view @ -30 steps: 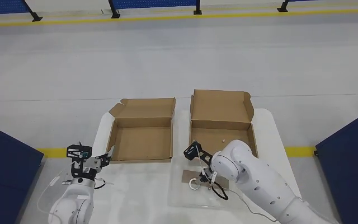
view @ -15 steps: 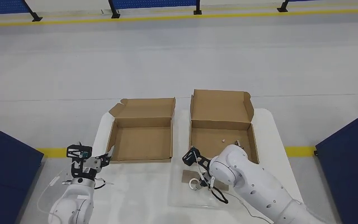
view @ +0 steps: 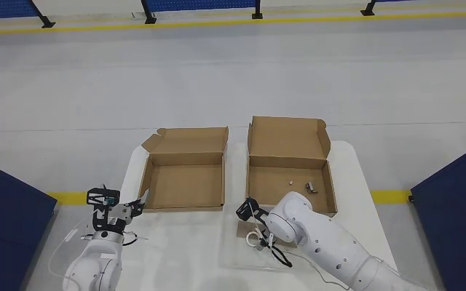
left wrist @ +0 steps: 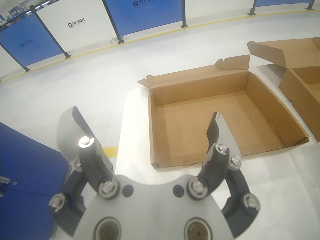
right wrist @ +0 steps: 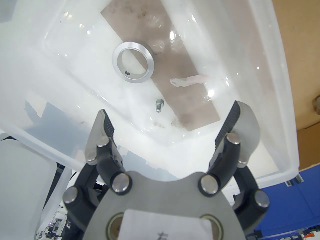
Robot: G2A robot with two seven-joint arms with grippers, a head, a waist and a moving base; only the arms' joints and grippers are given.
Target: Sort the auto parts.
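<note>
A silver metal ring (right wrist: pixel 136 78) and a small bolt (right wrist: pixel 159 106) lie on the floor of a clear plastic bin (right wrist: pixel 275 76). My right gripper (right wrist: pixel 170 113) hangs open and empty just above them. In the top view the right gripper (view: pixel 256 227) is over the bin's (view: pixel 229 252) middle, next to the ring (view: pixel 252 238). My left gripper (left wrist: pixel 145 113) is open and empty, held off the table's left front corner (view: pixel 138 200). It faces the empty left cardboard box (left wrist: pixel 215 126). Two small parts (view: pixel 310 187) lie in the right cardboard box (view: pixel 277 182).
The left box (view: pixel 182 188) and the right box stand side by side at the back of the white table, lids folded back. A brown patch (right wrist: pixel 160 26) shows through the bin floor. A blue panel (left wrist: pixel 27 166) stands beside the left arm.
My right arm has drawn back from the right box's front side and come down over the bin. Small parts in the right box have come into sight. The left arm has kept still.
</note>
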